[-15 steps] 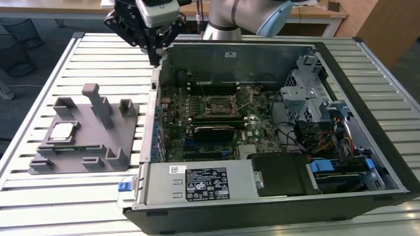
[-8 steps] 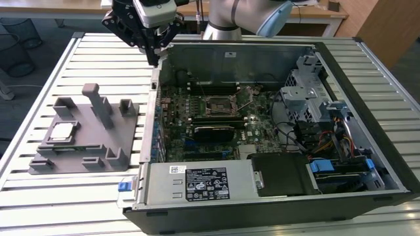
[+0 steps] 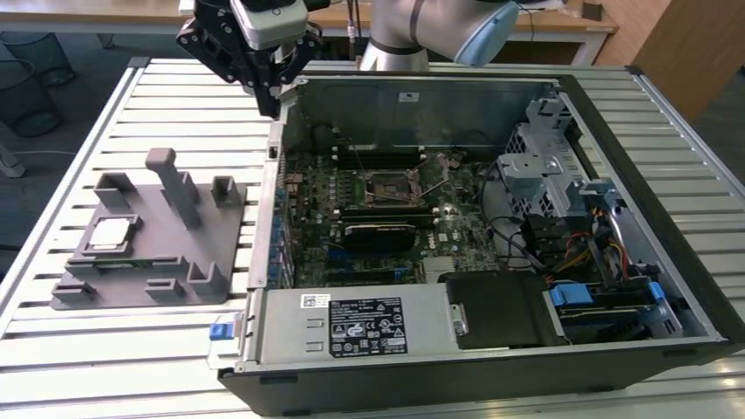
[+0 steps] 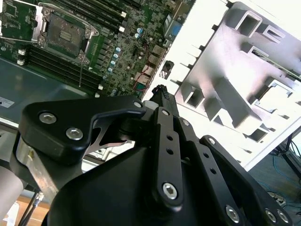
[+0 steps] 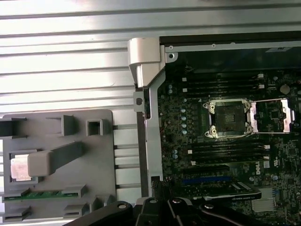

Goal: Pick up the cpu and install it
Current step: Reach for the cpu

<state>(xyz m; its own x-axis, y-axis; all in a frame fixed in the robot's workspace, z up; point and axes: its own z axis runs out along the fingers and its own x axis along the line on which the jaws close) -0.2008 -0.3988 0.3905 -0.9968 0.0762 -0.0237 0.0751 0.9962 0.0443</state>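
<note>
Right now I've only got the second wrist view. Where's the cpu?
Observer: The cpu lies flat in the grey fixture, on the exterior view's left of the case.
Operator: Gripper near it?
Observer: No. In the exterior view the gripper hangs at the case's far left corner, apart from the cpu.
Operator: Anything else in that fixture?
Observer: A green memory stick, lying alongside the cpu in the first wrist view.

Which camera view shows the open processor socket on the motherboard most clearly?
The first wrist view: the socket is seen whole and straight on, its metal frame swung open beside it. The second wrist view shows the socket at a slant; in the exterior view the socket is small, deep in the computer case.
</note>
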